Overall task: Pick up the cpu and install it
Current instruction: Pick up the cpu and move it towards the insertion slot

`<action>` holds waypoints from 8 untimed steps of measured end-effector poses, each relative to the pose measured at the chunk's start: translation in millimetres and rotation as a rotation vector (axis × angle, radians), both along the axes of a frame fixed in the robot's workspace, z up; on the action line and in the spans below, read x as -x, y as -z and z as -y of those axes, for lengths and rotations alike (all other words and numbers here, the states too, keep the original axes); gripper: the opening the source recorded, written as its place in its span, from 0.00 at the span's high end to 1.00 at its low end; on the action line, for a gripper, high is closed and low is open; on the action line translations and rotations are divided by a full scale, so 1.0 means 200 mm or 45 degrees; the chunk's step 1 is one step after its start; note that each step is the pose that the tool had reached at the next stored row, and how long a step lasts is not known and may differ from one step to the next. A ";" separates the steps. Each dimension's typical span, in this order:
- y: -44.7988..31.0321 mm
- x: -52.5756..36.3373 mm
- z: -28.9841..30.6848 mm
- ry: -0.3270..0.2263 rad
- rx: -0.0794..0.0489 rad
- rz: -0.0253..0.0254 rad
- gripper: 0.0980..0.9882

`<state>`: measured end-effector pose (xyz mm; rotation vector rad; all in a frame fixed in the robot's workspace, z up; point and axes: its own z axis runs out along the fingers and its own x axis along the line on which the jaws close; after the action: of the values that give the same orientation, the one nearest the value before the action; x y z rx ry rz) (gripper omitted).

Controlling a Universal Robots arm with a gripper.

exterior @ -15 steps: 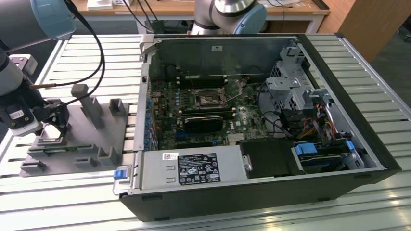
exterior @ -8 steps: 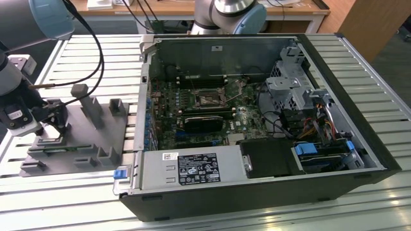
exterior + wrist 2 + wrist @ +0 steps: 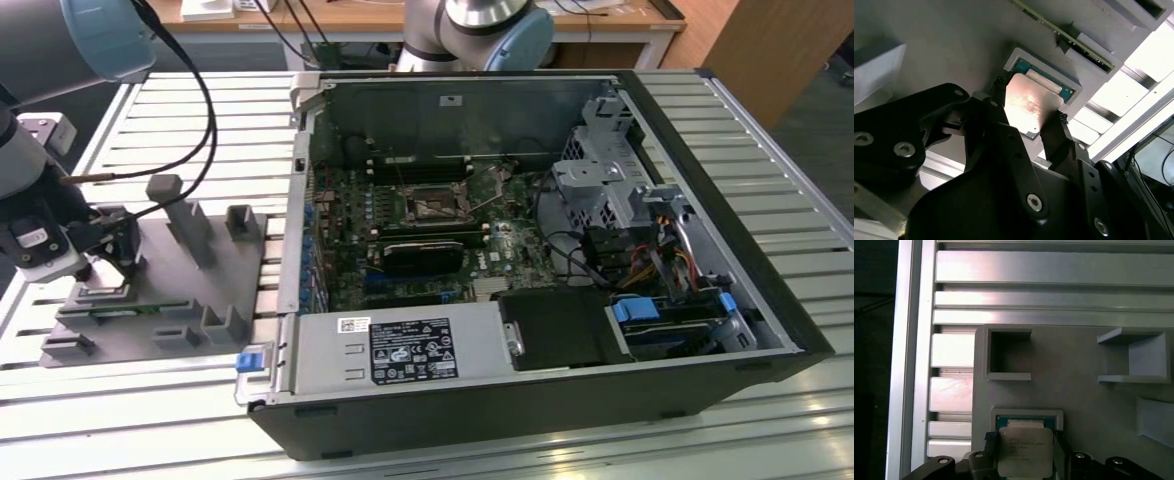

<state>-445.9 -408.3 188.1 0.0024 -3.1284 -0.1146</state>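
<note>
The cpu [image 3: 1024,450], a small square chip with a shiny silver top [image 3: 1029,102], sits at a shallow pocket [image 3: 1026,416] of the grey parts holder [image 3: 200,290]; a green strip shows along the pocket's far edge. In both wrist views my gripper [image 3: 1028,109] [image 3: 1025,445] has its black fingers [image 3: 1059,122] pressed against two opposite edges of the chip, which appears slightly raised out of the pocket. In the exterior view the gripper [image 3: 114,255] hangs over the holder at that view's left. The open computer case [image 3: 747,300] lies to the right, with the bare socket [image 3: 434,207] on its motherboard.
A thin green memory stick [image 3: 1069,42] lies in a slot of the holder beside the pocket. Upright grey posts [image 3: 187,225] rise from the holder. A black heatsink block [image 3: 427,253] sits in the case below the socket. A second arm's base [image 3: 474,35] stands behind the case.
</note>
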 end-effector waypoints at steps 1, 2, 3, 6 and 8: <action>-0.015 0.001 0.000 0.000 0.001 -0.0010 0.51; -0.028 0.001 0.000 0.000 0.001 -0.0012 0.51; -0.041 0.001 0.000 0.000 0.001 -0.0010 0.51; -0.083 0.001 0.000 0.000 0.001 -0.0012 0.51; -0.115 0.001 0.000 0.000 0.001 -0.0011 0.51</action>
<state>-446.0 -408.4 211.0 0.0023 -3.1276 -0.1138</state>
